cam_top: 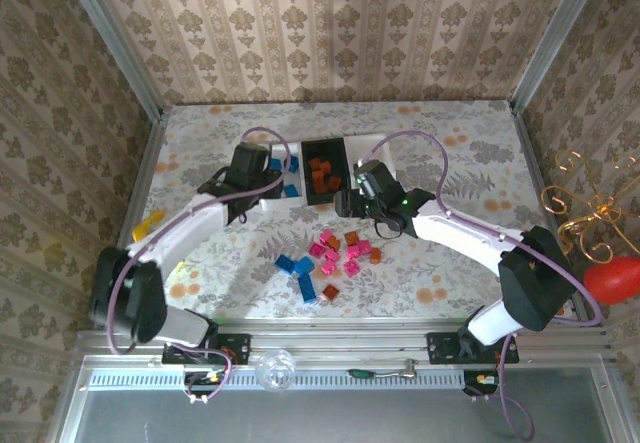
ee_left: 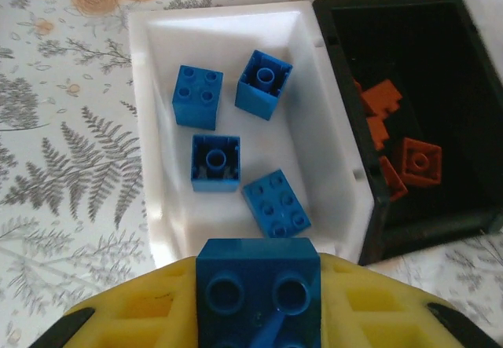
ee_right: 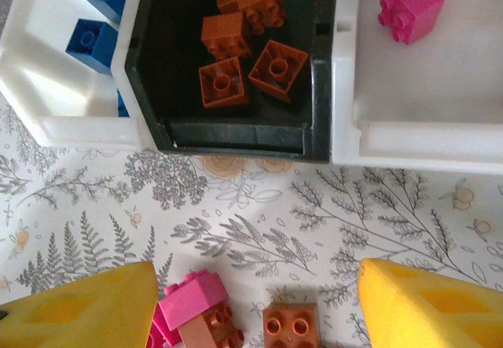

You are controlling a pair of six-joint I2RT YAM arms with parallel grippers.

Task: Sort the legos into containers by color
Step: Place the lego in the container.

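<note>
Fern-print tabletop (cam_top: 450, 133). Left gripper (ee_left: 258, 310) clamps blue brick (ee_left: 258, 273) over left white tray (ee_left: 145, 128), four blues (ee_left: 216, 162) inside. Right gripper (ee_right: 255, 309) spread wide above loose pile (cam_top: 335, 255). Black tray (ee_right: 236, 140): orange-browns (ee_right: 222, 81). Right white tray (ee_right: 409, 137): one pink brick (ee_right: 409, 4). Probably over half unsorted.

- Left arm (cam_top: 190, 225) stretches forward and inward from its base, wrist pointing down at the table.
- Left gripper (cam_top: 262, 175) is clamped on a blue lego (ee_left: 258, 277), with yellow fingers (ee_left: 141, 316) on either side of it.
- Right arm (cam_top: 470, 235) sweeps in toward the centre, wrist facing down.
- Right gripper (ee_right: 255, 289) is spread wide, its yellow fingers (ee_right: 428, 305) well apart.
</note>
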